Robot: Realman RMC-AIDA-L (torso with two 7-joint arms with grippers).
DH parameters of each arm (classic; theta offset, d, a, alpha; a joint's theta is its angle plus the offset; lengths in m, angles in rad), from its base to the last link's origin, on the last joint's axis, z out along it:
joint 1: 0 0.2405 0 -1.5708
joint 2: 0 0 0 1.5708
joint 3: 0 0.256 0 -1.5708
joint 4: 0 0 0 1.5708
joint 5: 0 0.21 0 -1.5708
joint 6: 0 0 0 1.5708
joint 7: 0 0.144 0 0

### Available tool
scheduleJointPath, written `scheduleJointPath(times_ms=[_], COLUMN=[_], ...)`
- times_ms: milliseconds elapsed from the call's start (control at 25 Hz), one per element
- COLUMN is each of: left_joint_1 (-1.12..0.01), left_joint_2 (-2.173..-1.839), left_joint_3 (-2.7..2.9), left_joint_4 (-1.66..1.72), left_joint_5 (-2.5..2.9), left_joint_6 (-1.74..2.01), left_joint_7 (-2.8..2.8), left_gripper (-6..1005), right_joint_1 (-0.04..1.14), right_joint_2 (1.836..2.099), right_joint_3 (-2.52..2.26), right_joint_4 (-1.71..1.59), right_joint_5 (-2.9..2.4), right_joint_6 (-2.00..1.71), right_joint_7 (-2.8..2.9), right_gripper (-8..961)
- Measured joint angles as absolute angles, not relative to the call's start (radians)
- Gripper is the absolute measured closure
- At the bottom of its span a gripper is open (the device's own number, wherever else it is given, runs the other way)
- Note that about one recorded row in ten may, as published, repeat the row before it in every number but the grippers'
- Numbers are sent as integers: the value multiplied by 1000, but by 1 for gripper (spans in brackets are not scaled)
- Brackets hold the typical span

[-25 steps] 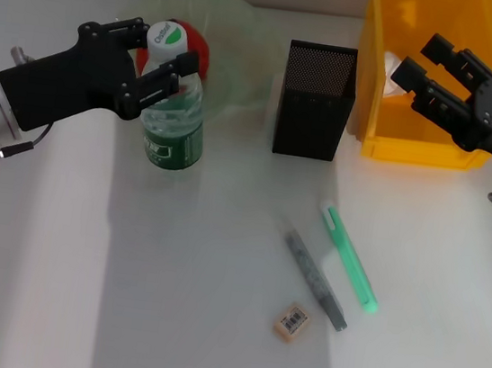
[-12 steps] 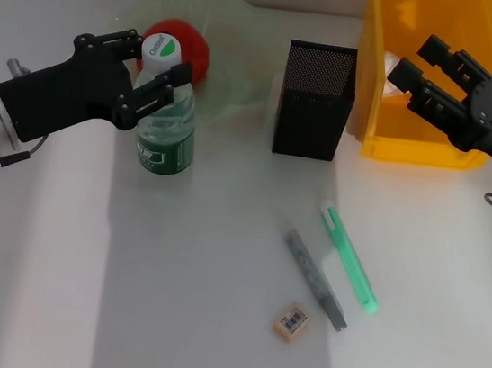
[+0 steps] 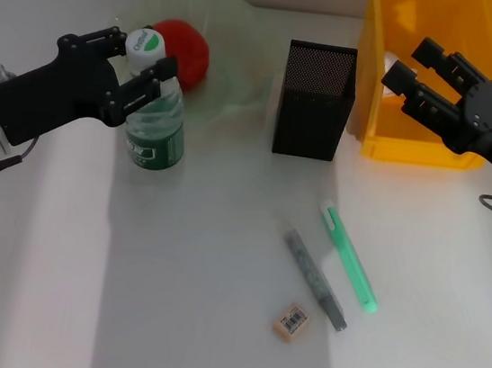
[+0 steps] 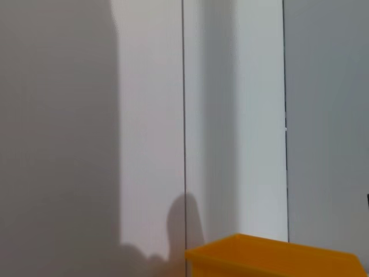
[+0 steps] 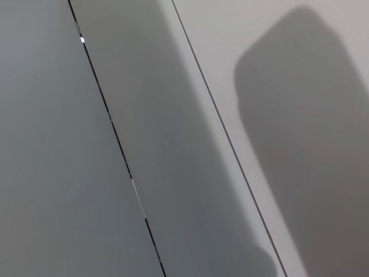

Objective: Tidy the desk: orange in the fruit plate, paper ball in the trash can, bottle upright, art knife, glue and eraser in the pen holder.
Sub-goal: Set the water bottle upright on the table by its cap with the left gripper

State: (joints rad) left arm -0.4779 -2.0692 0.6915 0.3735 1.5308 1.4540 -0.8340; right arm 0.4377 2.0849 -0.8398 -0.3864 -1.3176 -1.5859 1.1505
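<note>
The bottle (image 3: 155, 127) stands upright on the desk in front of the fruit plate (image 3: 235, 28). My left gripper (image 3: 140, 54) is shut on its neck, just under the white cap. The orange (image 3: 186, 45) lies in the plate behind it. My right gripper (image 3: 405, 63) hovers open over the front left corner of the trash can (image 3: 414, 147), with nothing between its fingers. The paper ball shows partly in the can. The pen holder (image 3: 316, 102) stands mid-desk. In front of it lie the green glue (image 3: 350, 258), the grey art knife (image 3: 317, 267) and the eraser (image 3: 291, 322).
Bare white desk spreads along the left and the front. A wall runs behind the desk. The left wrist view shows that wall and a corner of the trash can (image 4: 277, 259); the right wrist view shows only wall panels.
My left gripper has carried the bottle a little to the left, uncovering more of the orange. The right gripper has drifted slightly left over the bin's edge.
</note>
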Motion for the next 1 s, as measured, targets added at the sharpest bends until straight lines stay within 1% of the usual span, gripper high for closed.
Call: scheduleJointPath(times_ms=[200,320,560,760,840,880,920,960,1000], left_joint_1=[-473,-473,-467,-424,-404,-391,-385,-385,-383], left_joint_2=[-2069,-2068,-2066,-2060,-2052,-2024,-1980,-1980,-1929], left_joint_3=[693,696,691,655,634,636,668,668,715], left_joint_4=[360,360,360,371,376,393,421,421,452], left_joint_5=[1507,1507,1475,1345,1311,1315,1361,1361,1449], left_joint_6=[1458,1458,1479,1558,1599,1636,1683,1683,1760], left_joint_7=[-821,-821,-828,-860,-886,-962,-1067,-1067,-1141], left_gripper=[551,368,165,153,149,146,144,145,147], right_joint_1=[439,439,440,447,448,448,446,446,433], right_joint_2=[2086,2086,2086,2084,2083,2082,2079,2079,2076], right_joint_3=[-843,-844,-843,-840,-839,-839,-840,-840,-841], right_joint_4=[-386,-387,-376,-359,-360,-363,-382,-382,-447], right_joint_5=[-1318,-1318,-1318,-1321,-1322,-1322,-1324,-1324,-1329], right_joint_6=[-1585,-1584,-1584,-1584,-1584,-1585,-1589,-1589,-1592], right_joint_7=[1149,1149,1145,1136,1132,1132,1151,1151,1207], right_gripper=[135,136,136,136,136,136,136,136,136])
